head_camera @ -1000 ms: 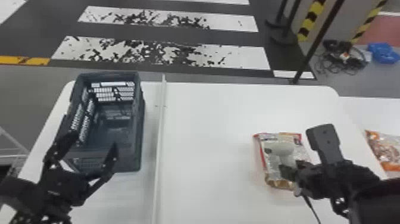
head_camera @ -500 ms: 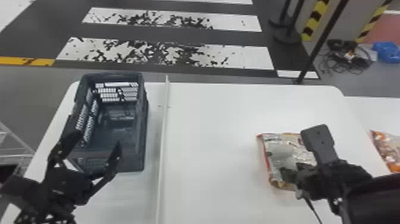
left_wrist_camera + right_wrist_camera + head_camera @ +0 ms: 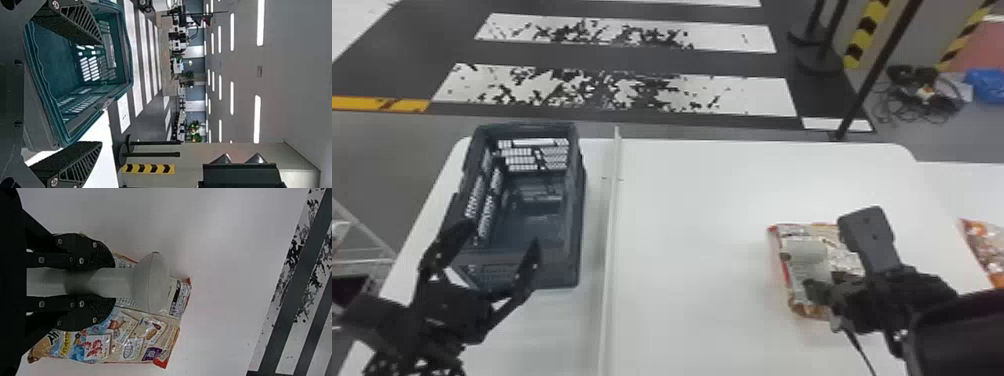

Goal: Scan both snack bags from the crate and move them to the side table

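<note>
Bag: silver-and-cream snack bag with red edges lies flat on the white table, likely so you can read its code from above.
Right hand: closed on the grey, round-headed scanner, head over the bag, apparently for the scan.
Left hand: spread wide at the near wall of the dark blue-green plastic crate.
Second bag: orange-and-clear snack bag on the white side table.
Edges: your raised white divider runs between crate and scanned area.
Room: you have tabletop from divider to bag; sideways, mind your right arm.
</note>
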{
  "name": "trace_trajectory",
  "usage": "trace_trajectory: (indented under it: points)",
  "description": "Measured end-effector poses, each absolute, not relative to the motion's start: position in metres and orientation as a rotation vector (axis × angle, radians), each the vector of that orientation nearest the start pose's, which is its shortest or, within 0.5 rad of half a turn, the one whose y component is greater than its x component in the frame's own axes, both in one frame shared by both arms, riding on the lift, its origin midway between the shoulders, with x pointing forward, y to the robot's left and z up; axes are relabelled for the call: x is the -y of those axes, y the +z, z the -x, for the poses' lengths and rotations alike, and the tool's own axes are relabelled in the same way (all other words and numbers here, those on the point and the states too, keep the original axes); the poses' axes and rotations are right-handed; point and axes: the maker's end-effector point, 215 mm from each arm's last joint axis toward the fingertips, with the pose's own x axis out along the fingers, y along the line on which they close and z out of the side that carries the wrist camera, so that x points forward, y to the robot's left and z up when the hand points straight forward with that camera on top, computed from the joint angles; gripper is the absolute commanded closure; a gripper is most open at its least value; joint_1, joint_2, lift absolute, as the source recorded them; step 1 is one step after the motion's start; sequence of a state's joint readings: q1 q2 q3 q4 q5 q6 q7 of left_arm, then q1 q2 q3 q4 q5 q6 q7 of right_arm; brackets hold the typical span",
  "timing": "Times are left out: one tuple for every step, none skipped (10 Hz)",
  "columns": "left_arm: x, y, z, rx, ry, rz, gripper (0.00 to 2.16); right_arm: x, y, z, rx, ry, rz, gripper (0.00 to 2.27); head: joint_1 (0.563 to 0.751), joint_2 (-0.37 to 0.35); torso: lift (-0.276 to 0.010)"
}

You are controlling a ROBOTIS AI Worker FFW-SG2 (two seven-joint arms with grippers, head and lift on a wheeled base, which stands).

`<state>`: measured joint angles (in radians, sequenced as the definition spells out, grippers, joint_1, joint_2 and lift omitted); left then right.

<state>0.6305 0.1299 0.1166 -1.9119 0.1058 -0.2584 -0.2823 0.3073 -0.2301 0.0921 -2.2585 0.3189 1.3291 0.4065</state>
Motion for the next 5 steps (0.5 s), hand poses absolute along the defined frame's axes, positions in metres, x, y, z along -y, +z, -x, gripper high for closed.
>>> trace_trajectory:
  points:
    - [-0.249,-0.381,-0.387,-0.03,-0.233,-0.067,0.09,0.269,-0.486,-0.369,-0.98,0.176,0.276,2.25,0.695,-0.031,-0.075]
    - [-0.249,-0.382,-0.387,-0.03,-0.233,-0.067,0.09,0.271,-0.485,-0.37,-0.977,0.17,0.277,2.25,0.695,-0.034,-0.075]
    - [-0.25,-0.382,-0.387,-0.031,-0.232,-0.066,0.09,0.281,-0.482,-0.372,-0.971,0.148,0.276,2.25,0.695,-0.04,-0.075]
    - [-0.251,-0.382,-0.386,-0.032,-0.23,-0.067,0.09,0.296,-0.478,-0.375,-0.963,0.117,0.269,2.25,0.695,-0.061,-0.075]
    - [-0.252,-0.382,-0.386,-0.032,-0.229,-0.067,0.09,0.313,-0.472,-0.378,-0.953,0.083,0.259,2.25,0.695,-0.087,-0.075]
